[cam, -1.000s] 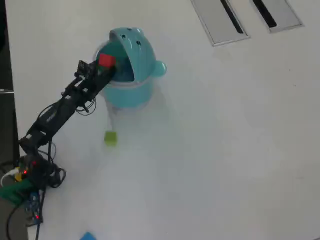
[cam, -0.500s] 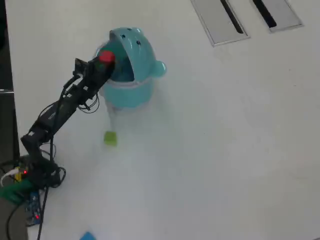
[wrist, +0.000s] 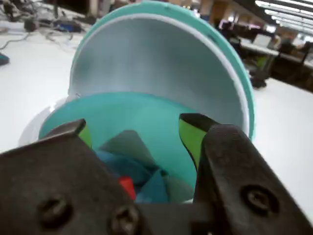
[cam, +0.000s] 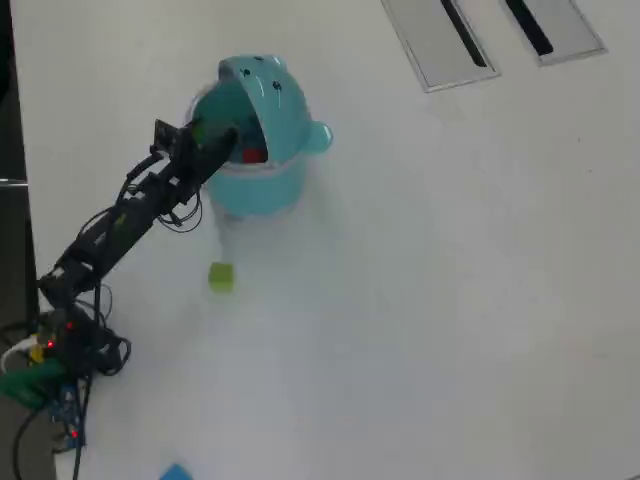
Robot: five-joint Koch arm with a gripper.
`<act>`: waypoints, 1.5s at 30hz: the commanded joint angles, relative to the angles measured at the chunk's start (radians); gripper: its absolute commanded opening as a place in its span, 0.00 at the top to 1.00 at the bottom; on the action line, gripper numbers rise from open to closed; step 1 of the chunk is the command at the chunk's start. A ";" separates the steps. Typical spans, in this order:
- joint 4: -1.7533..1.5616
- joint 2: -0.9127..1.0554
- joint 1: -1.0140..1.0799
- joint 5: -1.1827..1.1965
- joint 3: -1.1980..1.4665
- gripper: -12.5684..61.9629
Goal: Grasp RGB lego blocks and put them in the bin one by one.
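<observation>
The teal bin (cam: 262,190) stands at the upper left of the white table in the overhead view, its domed lid (cam: 268,92) tipped back. My gripper (cam: 228,137) hangs over the bin's mouth. In the wrist view the gripper (wrist: 134,125) is open and empty, with green-padded fingers (wrist: 191,137) spread above the bin's inside wall (wrist: 142,112). The red block (wrist: 128,186) lies at the bottom of the bin and also shows in the overhead view (cam: 253,155). The yellow-green block (cam: 221,277) sits on the table below the bin. The light blue block (cam: 175,472) lies at the bottom edge.
Two flat grey slotted panels (cam: 440,40) (cam: 555,30) are set into the table at the top right. The arm's base with cables (cam: 55,350) stands at the left edge. Blue and grey shapes (wrist: 146,171) lie inside the bin.
</observation>
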 commanded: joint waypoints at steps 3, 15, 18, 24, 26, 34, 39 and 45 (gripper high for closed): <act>0.046 0.144 0.031 0.014 0.051 0.40; 0.265 0.390 0.196 0.095 0.319 0.39; 0.310 0.428 0.222 0.097 0.373 0.39; 0.354 0.517 0.290 0.095 0.526 0.39; 0.377 0.518 0.327 0.094 0.541 0.39; 0.403 0.520 0.400 0.089 0.634 0.39; 0.405 0.518 0.411 0.086 0.696 0.39; 0.394 0.505 0.371 0.094 0.761 0.38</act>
